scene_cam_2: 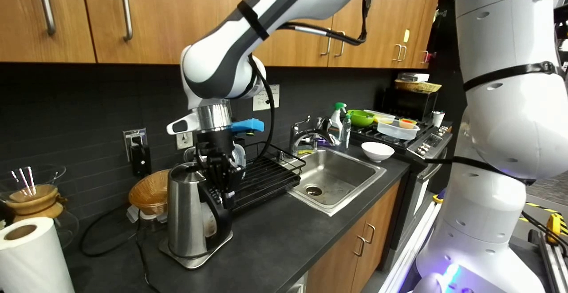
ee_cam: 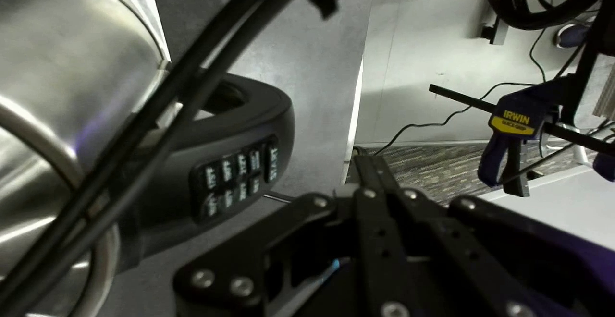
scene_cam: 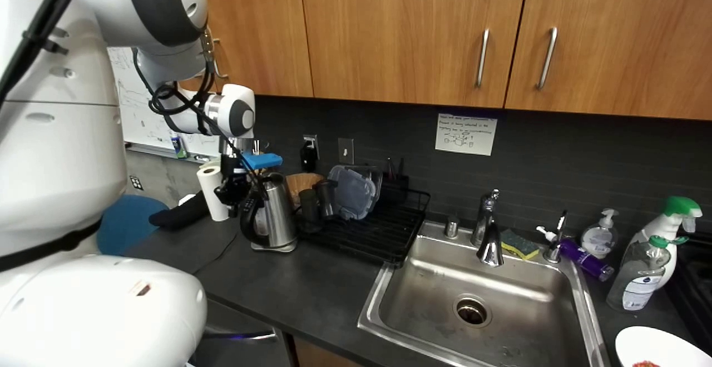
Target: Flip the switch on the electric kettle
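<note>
Inside counter edge (scene_cam: 278,322), gripper (ee_cam: 371,164) beside kettle (scene_cam_2: 186,215)

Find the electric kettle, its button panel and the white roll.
Electric kettle (scene_cam_2: 185,217), in an exterior view: metal body.
Button panel (ee_cam: 232,180), in the wrist view: middle.
White roll (scene_cam_2: 36,258), in an exterior view: side.

An exterior view faces the wall (scene_cam: 556,161), sink (scene_cam: 423,300) near right, kettle (scene_cam: 281,211) far left; an exterior view looks along the counter (scene_cam_2: 275,231) toward the stove (scene_cam_2: 430,140), kettle near left. Both share kettle and sink. The wrist view looks down, close on the kettle's handle (ee_cam: 240,137).
</note>
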Available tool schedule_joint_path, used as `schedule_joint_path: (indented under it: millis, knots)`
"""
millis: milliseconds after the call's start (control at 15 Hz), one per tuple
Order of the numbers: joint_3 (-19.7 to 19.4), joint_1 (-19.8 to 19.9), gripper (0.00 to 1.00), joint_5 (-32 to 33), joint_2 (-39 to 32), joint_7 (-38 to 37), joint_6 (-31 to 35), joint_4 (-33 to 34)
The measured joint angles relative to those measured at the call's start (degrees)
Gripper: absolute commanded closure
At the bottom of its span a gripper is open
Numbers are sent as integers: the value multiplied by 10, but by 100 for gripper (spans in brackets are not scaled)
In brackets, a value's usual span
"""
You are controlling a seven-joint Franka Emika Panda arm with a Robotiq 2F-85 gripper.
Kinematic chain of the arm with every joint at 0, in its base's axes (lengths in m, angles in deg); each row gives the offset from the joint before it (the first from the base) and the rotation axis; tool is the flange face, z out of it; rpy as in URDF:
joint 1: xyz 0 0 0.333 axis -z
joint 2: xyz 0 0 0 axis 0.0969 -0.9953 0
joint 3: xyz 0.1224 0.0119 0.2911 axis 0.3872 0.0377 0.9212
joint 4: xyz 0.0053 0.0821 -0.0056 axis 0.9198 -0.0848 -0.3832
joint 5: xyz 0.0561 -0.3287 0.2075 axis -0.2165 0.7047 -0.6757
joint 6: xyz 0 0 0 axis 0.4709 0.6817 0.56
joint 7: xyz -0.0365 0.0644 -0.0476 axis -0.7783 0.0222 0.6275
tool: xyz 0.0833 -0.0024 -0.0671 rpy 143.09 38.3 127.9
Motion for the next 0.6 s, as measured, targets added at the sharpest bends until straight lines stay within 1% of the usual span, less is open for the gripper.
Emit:
schedule_joint_path:
  millis: [600]
  knots:
    - [0, 2, 100, 4, -12, 0, -3, 13]
